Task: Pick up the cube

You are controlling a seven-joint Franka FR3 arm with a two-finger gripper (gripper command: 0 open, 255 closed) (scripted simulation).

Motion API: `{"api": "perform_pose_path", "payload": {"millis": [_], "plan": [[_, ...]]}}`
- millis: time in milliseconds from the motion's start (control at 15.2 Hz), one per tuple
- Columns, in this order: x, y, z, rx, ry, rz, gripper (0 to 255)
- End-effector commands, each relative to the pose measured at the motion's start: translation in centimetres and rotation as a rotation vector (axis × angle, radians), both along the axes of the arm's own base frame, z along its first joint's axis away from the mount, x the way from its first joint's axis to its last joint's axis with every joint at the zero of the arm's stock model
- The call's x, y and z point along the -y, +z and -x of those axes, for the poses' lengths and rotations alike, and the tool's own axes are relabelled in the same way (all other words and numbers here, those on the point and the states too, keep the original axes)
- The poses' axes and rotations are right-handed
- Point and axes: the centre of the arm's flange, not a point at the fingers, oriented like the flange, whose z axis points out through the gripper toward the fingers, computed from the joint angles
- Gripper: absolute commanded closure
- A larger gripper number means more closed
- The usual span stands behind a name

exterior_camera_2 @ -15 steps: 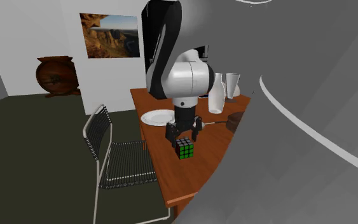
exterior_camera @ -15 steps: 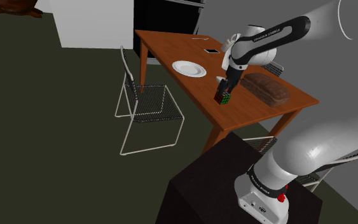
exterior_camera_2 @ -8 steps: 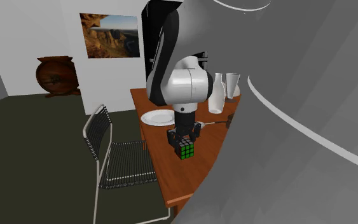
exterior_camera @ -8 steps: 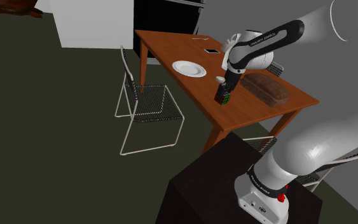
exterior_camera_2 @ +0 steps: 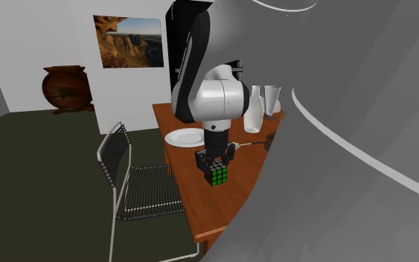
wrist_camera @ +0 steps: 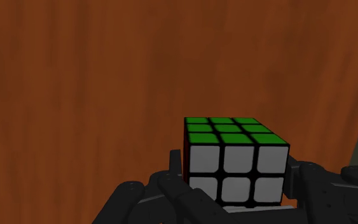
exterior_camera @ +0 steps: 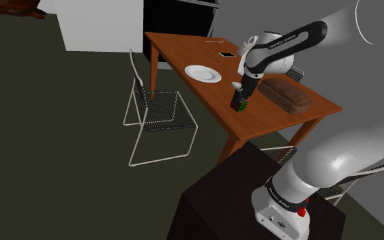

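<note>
Black tool [wrist_camera: 233, 170] clasping cube [wrist_camera: 234, 137] | table [wrist_camera: 75, 95] edge near | chair [exterior_camera: 159, 109] beyond

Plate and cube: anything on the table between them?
Nothing. In the shoulder view the stretch of table between the white plate and the cube is bare wood.

Clasps the cube [exterior_camera_2: 216, 176] in the gripper [exterior_camera_2: 215, 167] over the table [exterior_camera_2: 209, 205], near a white plate [exterior_camera_2: 184, 137], with a wire chair [exterior_camera_2: 146, 192] just beside the table's edge.
</note>
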Motion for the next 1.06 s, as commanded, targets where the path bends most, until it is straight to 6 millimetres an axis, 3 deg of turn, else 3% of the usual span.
{"api": "perform_pose_path", "payload": {"millis": [0,858,990], "plan": [[0.0,0.8,0.0,-0.001,0.0,0.0,255],[0.0,7.6,0.0,-0.001,0.0,0.0,255],[0.0,7.7,0.0,-0.001,0.0,0.0,255]]}}
